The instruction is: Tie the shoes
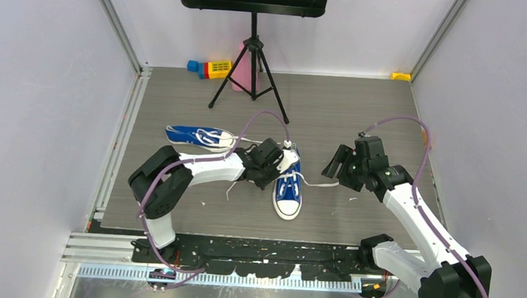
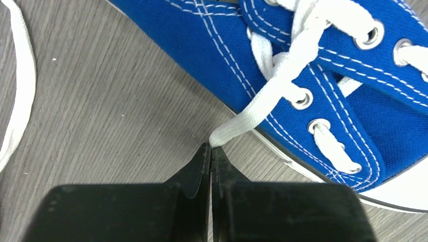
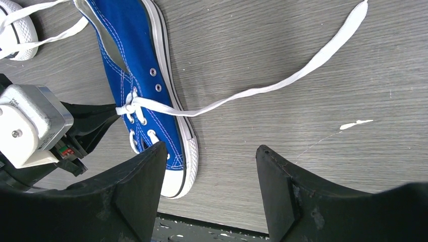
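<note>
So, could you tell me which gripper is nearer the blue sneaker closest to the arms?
Left. The left gripper is beside the blue sneaker, jaws shut on its lace; the right gripper hangs open off to its right.

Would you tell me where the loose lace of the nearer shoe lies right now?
In the top view, the loose lace trails rightward from the shoe toward the open right hand.

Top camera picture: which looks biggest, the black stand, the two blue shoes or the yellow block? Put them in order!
1. Black stand: biggest.
2. Middle shoe and left shoe: they look about alike, and the middle one is partly covered, so it's a tie.
3. Yellow block: smallest, though it sits farther from the camera.
</note>
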`<state>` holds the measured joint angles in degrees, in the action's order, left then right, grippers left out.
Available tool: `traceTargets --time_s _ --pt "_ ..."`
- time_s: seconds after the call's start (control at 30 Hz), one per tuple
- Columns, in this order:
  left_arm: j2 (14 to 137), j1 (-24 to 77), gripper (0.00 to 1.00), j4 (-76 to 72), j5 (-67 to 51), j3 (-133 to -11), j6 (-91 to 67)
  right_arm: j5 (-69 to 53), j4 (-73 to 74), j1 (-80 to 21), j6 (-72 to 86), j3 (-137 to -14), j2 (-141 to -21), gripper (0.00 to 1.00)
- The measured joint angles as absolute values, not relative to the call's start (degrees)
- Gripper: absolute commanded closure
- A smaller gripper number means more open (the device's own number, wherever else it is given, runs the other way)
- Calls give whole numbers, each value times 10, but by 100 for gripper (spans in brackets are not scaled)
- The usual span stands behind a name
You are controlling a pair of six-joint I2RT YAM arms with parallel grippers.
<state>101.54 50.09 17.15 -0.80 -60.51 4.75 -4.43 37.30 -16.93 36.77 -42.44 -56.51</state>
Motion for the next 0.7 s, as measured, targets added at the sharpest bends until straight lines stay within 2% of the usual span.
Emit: traceTargets --time_s 0.27,0.43,0.7 --pt "952 502 100 149 9 -550 4 -57 362 -183 369 -424 -574 32" --pt "893 498 100 87 15 -510 -41 -75 344 -198 367 -424 -573 34" --pt "871 478 100 1 14 -460 -119 -121 265 -254 341 -415 -573 37"
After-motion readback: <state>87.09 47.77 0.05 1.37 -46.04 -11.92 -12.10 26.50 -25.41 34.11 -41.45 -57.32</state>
